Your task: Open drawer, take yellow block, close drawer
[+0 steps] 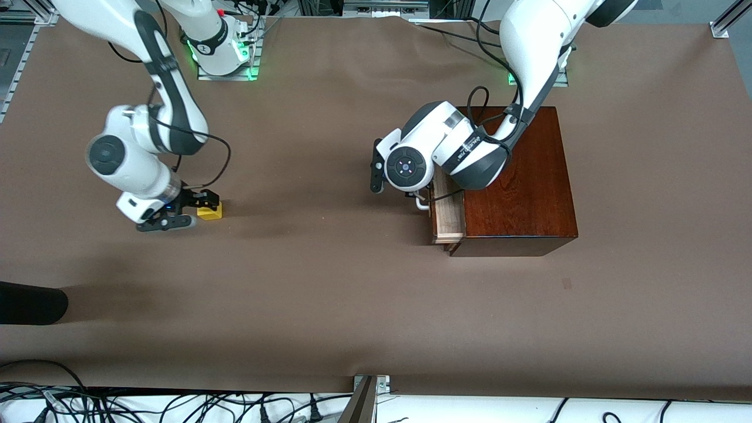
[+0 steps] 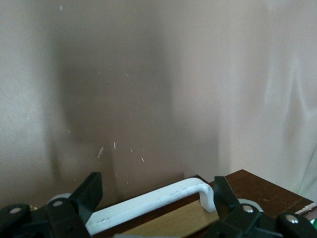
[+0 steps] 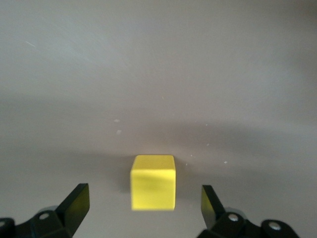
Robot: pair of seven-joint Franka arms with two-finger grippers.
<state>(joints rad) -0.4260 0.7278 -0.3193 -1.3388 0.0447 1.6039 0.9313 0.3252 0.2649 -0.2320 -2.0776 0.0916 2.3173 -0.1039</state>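
The drawer (image 1: 449,214) of pale wood stands a little way out of the dark-wood box (image 1: 520,176). Its white bar handle (image 1: 421,204) points toward the right arm's end of the table. My left gripper (image 1: 418,197) is open at the handle; in the left wrist view the handle (image 2: 148,201) runs between the two black fingers (image 2: 89,191). The yellow block (image 1: 210,211) rests on the brown table toward the right arm's end. My right gripper (image 1: 194,210) is open above the table, and the block (image 3: 153,182) sits well below its spread fingertips (image 3: 77,201).
The brown table cover (image 1: 329,282) is bare between the block and the box. A dark object (image 1: 29,302) juts in at the right arm's end, nearer the front camera. Cables (image 1: 176,405) and a metal post (image 1: 364,399) line the near edge.
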